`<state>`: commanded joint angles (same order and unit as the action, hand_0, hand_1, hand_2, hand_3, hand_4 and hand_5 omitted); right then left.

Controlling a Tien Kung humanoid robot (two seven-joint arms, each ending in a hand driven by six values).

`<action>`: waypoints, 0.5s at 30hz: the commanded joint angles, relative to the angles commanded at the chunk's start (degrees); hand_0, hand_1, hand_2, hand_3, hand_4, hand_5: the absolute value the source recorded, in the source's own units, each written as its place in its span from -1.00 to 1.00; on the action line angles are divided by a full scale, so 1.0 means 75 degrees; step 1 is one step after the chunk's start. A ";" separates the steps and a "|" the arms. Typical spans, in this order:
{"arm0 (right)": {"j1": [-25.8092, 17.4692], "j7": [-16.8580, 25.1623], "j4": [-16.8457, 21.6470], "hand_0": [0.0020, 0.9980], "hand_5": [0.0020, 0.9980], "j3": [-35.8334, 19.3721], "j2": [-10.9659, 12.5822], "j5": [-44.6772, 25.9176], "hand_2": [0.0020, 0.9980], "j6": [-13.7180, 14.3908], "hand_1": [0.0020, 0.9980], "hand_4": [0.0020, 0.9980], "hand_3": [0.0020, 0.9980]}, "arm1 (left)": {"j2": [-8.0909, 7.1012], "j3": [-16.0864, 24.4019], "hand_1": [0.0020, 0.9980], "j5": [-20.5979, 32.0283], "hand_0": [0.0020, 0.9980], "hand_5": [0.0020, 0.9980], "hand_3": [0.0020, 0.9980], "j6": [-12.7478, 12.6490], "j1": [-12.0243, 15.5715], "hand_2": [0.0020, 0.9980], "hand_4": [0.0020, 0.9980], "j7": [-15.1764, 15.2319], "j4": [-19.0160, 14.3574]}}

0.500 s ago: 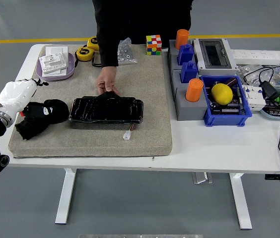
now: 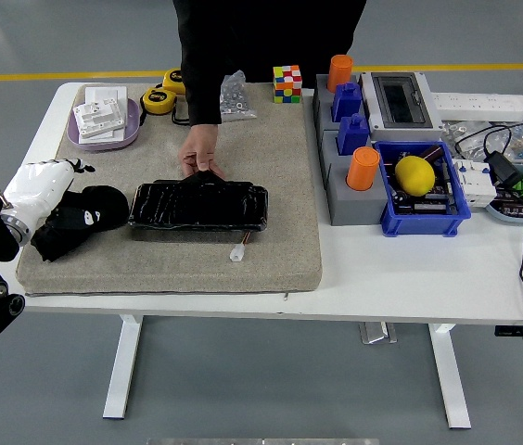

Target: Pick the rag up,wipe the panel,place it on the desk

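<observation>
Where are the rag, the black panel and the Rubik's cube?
rag (image 2: pixel 83 219), head view, middle of the dark cloth
black panel (image 2: pixel 198 205), head view, centre of its top face
Rubik's cube (image 2: pixel 287 82), head view, front face

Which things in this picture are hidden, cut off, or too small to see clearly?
- Left hand, head view: its fingers are behind the white cover, so whether they grip the rag is unclear.
- Right arm: outside the picture.
- Person: cut off by the top edge; one hand rests on the black panel.
- Blue bin: the parts under the yellow ball are too small.
</observation>
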<state>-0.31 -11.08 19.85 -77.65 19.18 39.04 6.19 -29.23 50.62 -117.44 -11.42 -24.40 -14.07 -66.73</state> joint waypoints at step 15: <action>0.0015 0.0041 0.0065 0.38 0.37 0.0062 -0.0027 0.0007 0.29 0.0044 -0.07 1.00 0.24 | 0.0570 0.0094 0.60 0.0146 0.37 -0.24 0.52 -0.0173 -0.0137 0.60 0.68 0.0110 0.0616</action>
<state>-0.20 -10.77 20.34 -77.19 18.98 39.09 6.52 -24.95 51.32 -116.35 -12.72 -25.42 -13.24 -62.11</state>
